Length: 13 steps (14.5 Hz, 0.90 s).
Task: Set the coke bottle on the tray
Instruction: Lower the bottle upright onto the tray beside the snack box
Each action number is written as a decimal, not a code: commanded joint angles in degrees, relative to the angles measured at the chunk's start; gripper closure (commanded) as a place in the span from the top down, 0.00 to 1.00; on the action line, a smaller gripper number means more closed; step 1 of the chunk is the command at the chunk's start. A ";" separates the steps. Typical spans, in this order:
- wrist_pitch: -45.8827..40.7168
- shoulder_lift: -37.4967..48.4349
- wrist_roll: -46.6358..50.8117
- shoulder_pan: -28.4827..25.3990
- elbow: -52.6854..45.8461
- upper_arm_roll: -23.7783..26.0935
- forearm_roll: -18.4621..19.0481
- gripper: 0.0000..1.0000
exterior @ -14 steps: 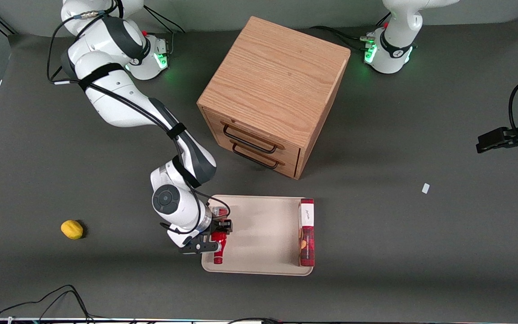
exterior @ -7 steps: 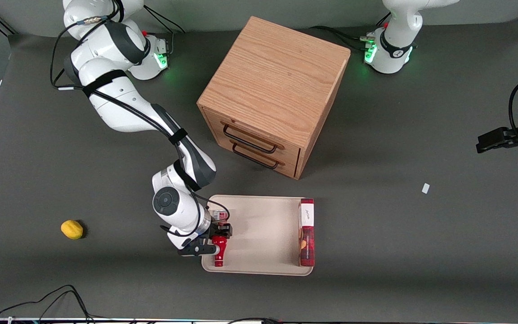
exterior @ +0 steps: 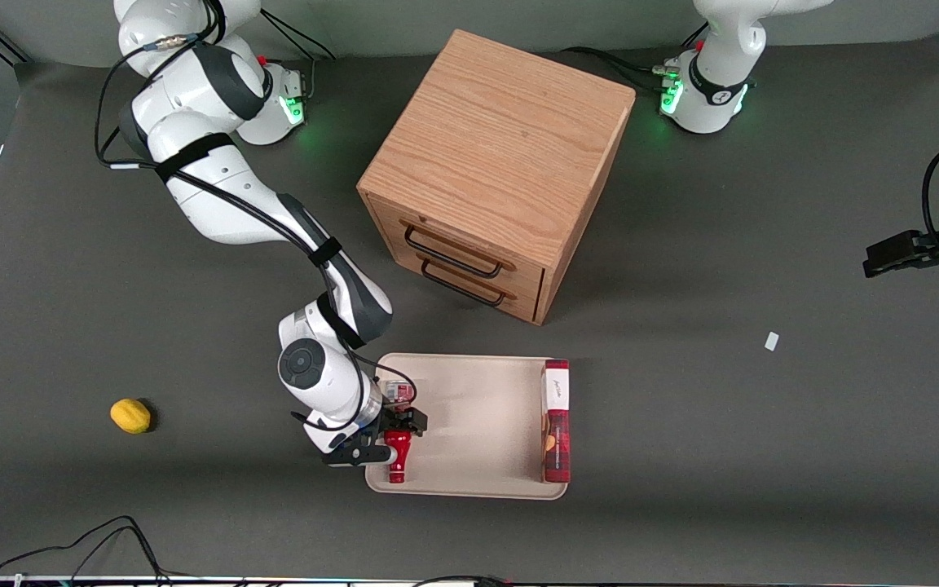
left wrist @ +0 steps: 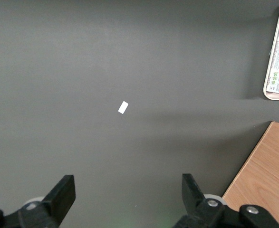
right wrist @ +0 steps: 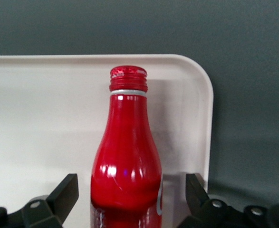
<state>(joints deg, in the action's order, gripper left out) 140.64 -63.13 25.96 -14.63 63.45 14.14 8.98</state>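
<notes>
The coke bottle [exterior: 396, 458], red with a red cap, lies on the cream tray [exterior: 478, 424] near the tray's edge toward the working arm's end, cap pointing toward the front camera. My right gripper [exterior: 388, 437] hangs low over the bottle's body, open, a finger on each side. In the right wrist view the bottle [right wrist: 127, 152] lies between the black fingers [right wrist: 67, 191] with a gap on both sides, resting on the tray [right wrist: 44, 109] near its rounded corner. The gripper [right wrist: 130, 189] straddles the bottle's wide part.
A long red box [exterior: 556, 420] lies on the tray at its edge toward the parked arm. The wooden drawer cabinet [exterior: 494, 171] stands farther from the front camera than the tray. A yellow lemon [exterior: 130, 415] lies toward the working arm's end. A small white scrap [exterior: 772, 341] lies toward the parked arm's.
The gripper came down slightly with the bottle and its fingers spread apart, letting go of the bottle, which now rests on the tray.
</notes>
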 commanded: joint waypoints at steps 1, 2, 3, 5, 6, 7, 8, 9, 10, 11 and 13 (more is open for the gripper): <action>-0.18 1.78 1.02 -0.93 -0.17 -0.96 1.39 1.00; -0.45 2.48 1.11 -0.93 -0.17 -0.96 1.65 1.00; -0.54 3.19 1.11 -1.01 -0.17 -0.87 1.57 1.00; -1.84 5.38 1.02 -0.93 -0.17 -0.78 1.48 1.00; -4.29 7.13 0.41 -0.49 -0.17 -0.69 1.48 1.00; -6.84 9.06 0.23 -0.05 -0.17 -0.43 1.39 1.00; -10.26 10.82 -0.12 0.74 -0.09 -0.34 1.22 1.00; -13.60 12.58 -0.73 1.53 -0.09 -0.17 0.87 1.00; -17.46 14.77 -1.61 2.93 0.96 0.36 0.08 1.00; -21.24 17.67 -3.01 4.94 2.88 1.41 -2.45 1.00; -25.74 25.12 -9.83 8.64 9.98 0.98 -8.51 1.00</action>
<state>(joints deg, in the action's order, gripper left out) 117.84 -46.89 22.56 -10.03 63.32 14.66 5.57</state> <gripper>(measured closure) 0.000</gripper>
